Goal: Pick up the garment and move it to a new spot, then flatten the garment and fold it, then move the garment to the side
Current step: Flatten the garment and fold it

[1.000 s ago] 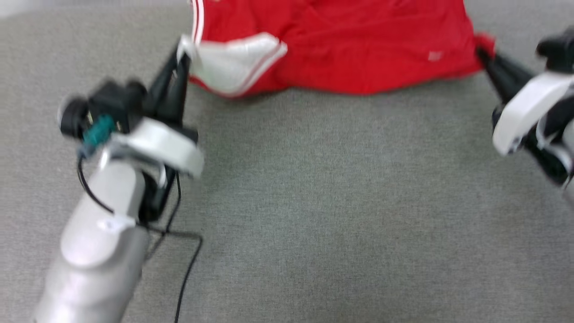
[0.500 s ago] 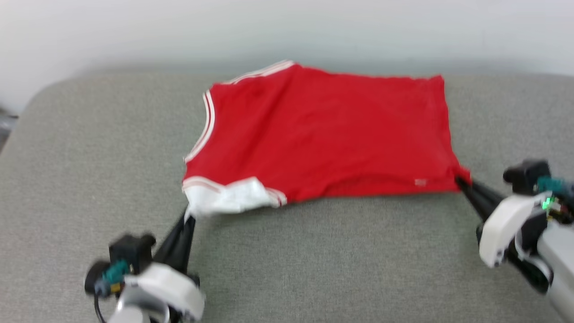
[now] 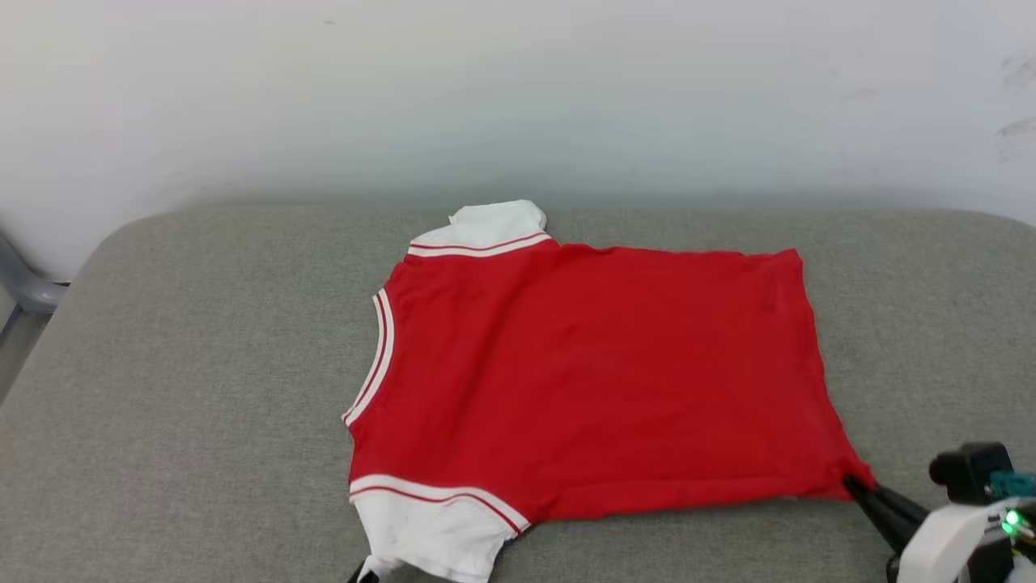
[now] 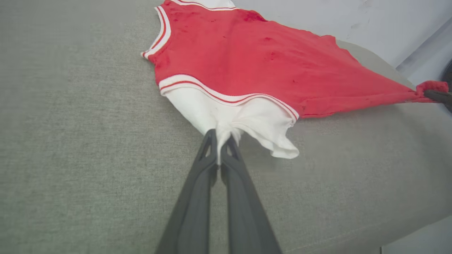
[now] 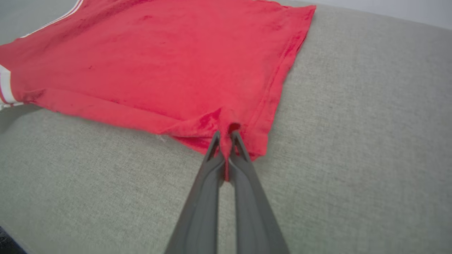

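Garment [image 3: 591, 372] lying spread on the grey upholstered surface [image 3: 186, 389] in your head view, red side up, striped collar trim to the left, hem to the right, pale wall [image 3: 518, 97] behind. One white sleeve [image 3: 437, 534] reaches toward the bottom edge, and the other sleeve [image 3: 494, 223] pokes out at the far side. Your right tool [image 3: 854, 484] sits at the lower right, fingers together on the near hem corner, and the cloth is drawn to a point there

Over to the left wrist view: your left tool [image 4: 221, 139] is pinched tight on the edge of the near white sleeve, fabric bunched between the two dark fingers. The shirt stretches away from it across the surface, and at the far right you can see the red corner pulled taut into the right tool

Right wrist view now: fingers clamped on that red corner, a small fold of cloth squeezed between them, the hem running off up and to the right, the rest lying flat on the grey fabric
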Robot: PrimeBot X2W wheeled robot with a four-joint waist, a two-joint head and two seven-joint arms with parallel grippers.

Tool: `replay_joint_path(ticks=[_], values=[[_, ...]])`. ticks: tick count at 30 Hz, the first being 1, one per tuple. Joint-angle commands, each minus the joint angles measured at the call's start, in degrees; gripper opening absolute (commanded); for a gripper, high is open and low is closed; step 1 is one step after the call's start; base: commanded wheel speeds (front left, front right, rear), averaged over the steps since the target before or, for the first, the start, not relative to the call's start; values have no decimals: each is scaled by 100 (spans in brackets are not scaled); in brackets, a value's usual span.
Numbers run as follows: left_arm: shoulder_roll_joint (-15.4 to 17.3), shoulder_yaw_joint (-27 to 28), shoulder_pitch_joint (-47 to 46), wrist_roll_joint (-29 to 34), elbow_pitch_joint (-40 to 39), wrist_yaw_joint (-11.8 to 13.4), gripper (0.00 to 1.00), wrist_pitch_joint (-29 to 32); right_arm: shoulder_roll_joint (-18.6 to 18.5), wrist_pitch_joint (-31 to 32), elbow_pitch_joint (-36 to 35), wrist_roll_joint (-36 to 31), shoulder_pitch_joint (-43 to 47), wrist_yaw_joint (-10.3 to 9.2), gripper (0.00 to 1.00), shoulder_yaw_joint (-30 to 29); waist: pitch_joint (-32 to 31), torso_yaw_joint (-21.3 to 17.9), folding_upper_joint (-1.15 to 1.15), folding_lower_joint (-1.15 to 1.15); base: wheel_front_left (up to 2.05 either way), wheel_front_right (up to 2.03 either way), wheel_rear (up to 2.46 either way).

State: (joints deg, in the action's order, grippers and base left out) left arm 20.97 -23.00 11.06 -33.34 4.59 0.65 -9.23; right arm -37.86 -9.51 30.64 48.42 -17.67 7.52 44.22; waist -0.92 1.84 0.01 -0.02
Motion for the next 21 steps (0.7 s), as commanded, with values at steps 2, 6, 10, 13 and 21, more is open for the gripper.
replay_joint_path(ticks=[2, 6, 10, 13, 21], values=[[57, 20, 201, -107, -114, -21, 0, 48, -61, 56, -113, -5, 337, -7, 0, -168, -42, -2, -1, 2, 0, 0, 0], [163, -46, 459, -223, -245, -65, 0, 243, -116, 172, -319, -106, 849, -7, 0, -504, -84, -16, -1, 2, 0, 0, 0], [292, -108, 629, -353, -346, -120, 0, 495, -184, 357, -571, -238, 1314, -8, 0, -832, -93, 4, -1, 2, 0, 0, 0], [340, -134, 646, -394, -368, -156, 0, 597, -199, 468, -742, -376, 1570, -8, 0, -1100, -81, 2, -1, 2, 0, 0, 0], [397, -77, -50, -106, -253, -206, 0, 363, 81, 913, -1314, -874, 1739, -7, 0, -1844, 20, -55, -1, 2, 0, 0, 0]])
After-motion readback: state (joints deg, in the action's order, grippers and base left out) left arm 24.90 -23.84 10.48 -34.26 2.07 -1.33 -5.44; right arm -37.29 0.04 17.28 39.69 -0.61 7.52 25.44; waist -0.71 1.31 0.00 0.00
